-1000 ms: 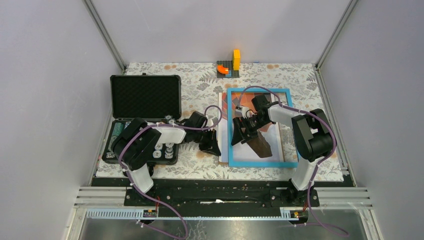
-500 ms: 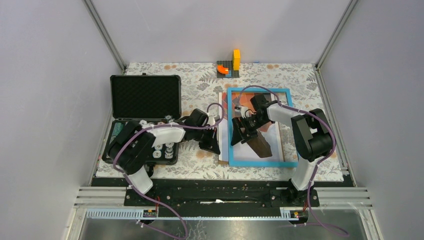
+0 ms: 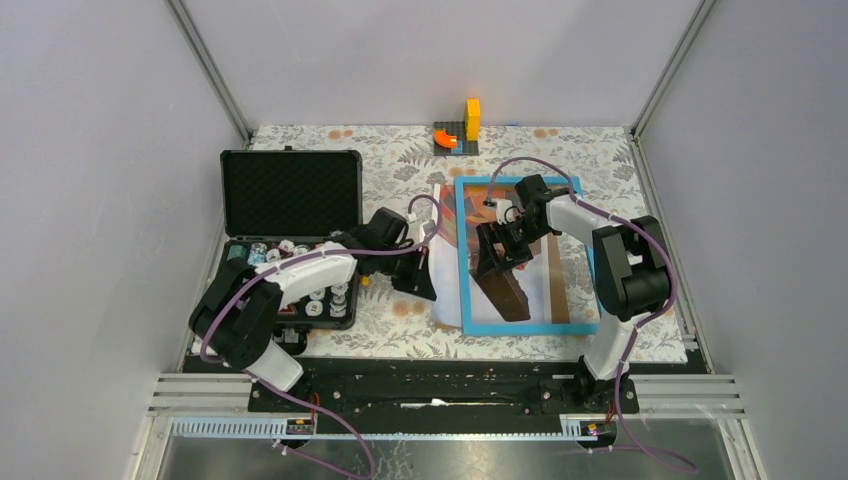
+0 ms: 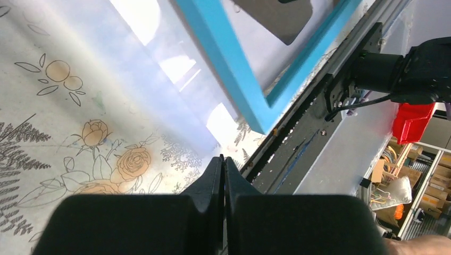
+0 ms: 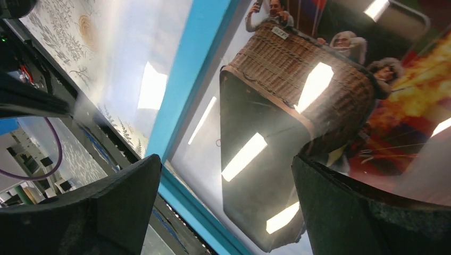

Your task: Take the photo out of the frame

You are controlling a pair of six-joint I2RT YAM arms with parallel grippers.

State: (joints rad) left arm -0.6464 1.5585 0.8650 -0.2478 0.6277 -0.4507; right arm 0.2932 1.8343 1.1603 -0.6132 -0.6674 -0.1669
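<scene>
Left arm: reaching from its base to the right across the front of the open black case, forearm low, wrist pitched down. Left gripper is clenched, tips pressed together, raised above the table by the left rim of the photo. From the left wrist camera the fingers sit right at the corner of the pale sheet; I can't tell whether a sliver of it is pinched between them. Right arm: upper links upright by the right edge, elbow folded, forearm running back left over the frame. Right gripper is released, jaws spread wide, pointing down over the printed wicker basket; I can't tell whether it touches the surface. The frame lies flat, right of centre, blue border up. The photo is inside it, with a strip sticking out past the frame's left border, just beside my left fingertips.
</scene>
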